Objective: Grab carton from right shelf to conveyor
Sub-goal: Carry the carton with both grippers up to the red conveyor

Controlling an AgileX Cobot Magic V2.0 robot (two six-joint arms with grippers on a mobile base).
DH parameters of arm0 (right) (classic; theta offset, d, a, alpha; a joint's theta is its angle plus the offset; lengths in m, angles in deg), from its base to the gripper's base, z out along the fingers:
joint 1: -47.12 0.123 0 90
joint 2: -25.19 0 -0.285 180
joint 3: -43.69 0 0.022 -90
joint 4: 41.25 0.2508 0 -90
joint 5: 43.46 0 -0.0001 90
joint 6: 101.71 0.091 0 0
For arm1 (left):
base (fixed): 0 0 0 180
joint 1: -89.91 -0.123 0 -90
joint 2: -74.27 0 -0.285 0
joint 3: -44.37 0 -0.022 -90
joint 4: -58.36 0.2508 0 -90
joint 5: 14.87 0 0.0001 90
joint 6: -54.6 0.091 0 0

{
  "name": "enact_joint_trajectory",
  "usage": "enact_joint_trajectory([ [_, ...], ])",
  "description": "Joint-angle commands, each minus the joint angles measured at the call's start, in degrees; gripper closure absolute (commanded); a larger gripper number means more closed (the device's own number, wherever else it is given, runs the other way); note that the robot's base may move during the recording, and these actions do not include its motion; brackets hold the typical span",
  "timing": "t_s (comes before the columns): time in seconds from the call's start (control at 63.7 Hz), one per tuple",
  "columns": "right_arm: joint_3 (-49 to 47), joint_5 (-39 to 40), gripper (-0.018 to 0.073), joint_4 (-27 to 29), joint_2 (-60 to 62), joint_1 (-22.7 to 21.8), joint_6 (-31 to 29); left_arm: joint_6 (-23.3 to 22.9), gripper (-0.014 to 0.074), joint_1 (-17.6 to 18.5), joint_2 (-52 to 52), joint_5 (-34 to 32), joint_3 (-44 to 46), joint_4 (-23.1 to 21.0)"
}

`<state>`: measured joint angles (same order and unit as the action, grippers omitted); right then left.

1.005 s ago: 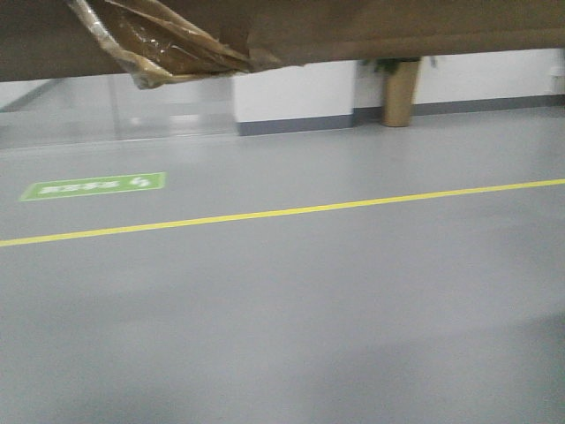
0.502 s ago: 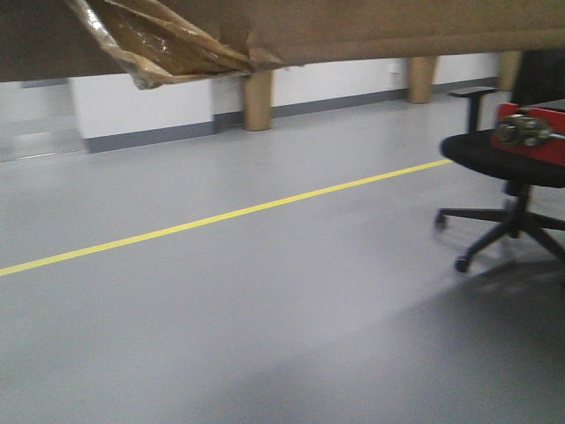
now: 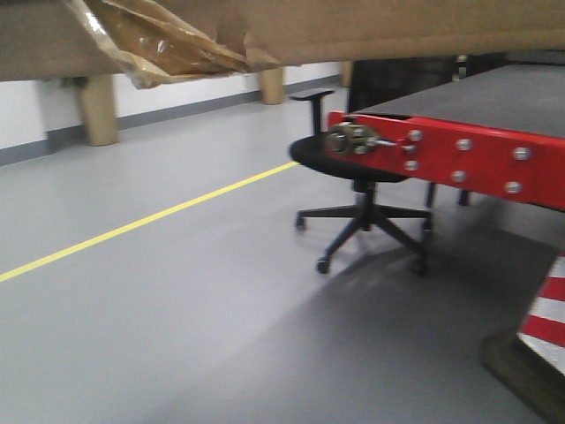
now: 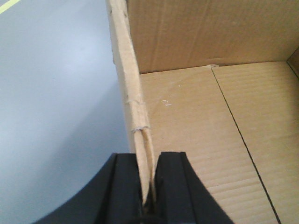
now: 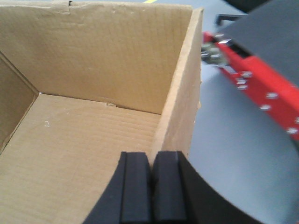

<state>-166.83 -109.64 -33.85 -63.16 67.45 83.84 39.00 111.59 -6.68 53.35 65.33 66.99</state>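
Two pinch grips logged, one per arm.

Left jaws: closed to the thickness of a single cardboard wall, with black pads (image 4: 125, 186) on either side of the carton (image 4: 196, 140) rim. That wall runs from 6 toward 12 o'clock in the wrist view. The rim looks frayed and split into layers right at the pinch.

Right jaws: likewise nearly shut, with pads (image 5: 135, 186) clamping the top edge of the opposite wall at 6 o'clock of that view. The carton is open-topped, with nothing visible inside.

Carton position: carried in the air between both arms. Its underside spans 12 o'clock of the front view, and a torn tape flap (image 3: 168, 49) hangs at 11. The conveyor (image 3: 459, 159), with its red side rail and grey belt, sits near at 2–3 o'clock. An office chair (image 3: 362, 177) stands by its end at 1, and a yellow floor line (image 3: 132, 225) lies at 9.

Judgement: an empty corrugated box, so light, but the walls are thin and flex. Held only by the rims, it may rack or tear at the frayed spot. The best hold is deep on the rim at mid-wall, with arm spacing matched. The carton is not yet over the belt.
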Motion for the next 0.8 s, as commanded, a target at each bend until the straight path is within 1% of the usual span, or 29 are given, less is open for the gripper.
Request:
enact_joint_trajectory([
  [0.0, -0.17, 2.95, 0.0627, -2.54, 0.51, -0.31, -0.56, 0.45, 0.0613, 0.35, 0.73, -0.80, 0.17, 1.09],
  [0.785, -0.17, 3.28, 0.0627, -2.54, 0.51, -0.31, -0.56, 0.45, 0.0613, 0.35, 0.73, -0.80, 0.17, 1.20],
])
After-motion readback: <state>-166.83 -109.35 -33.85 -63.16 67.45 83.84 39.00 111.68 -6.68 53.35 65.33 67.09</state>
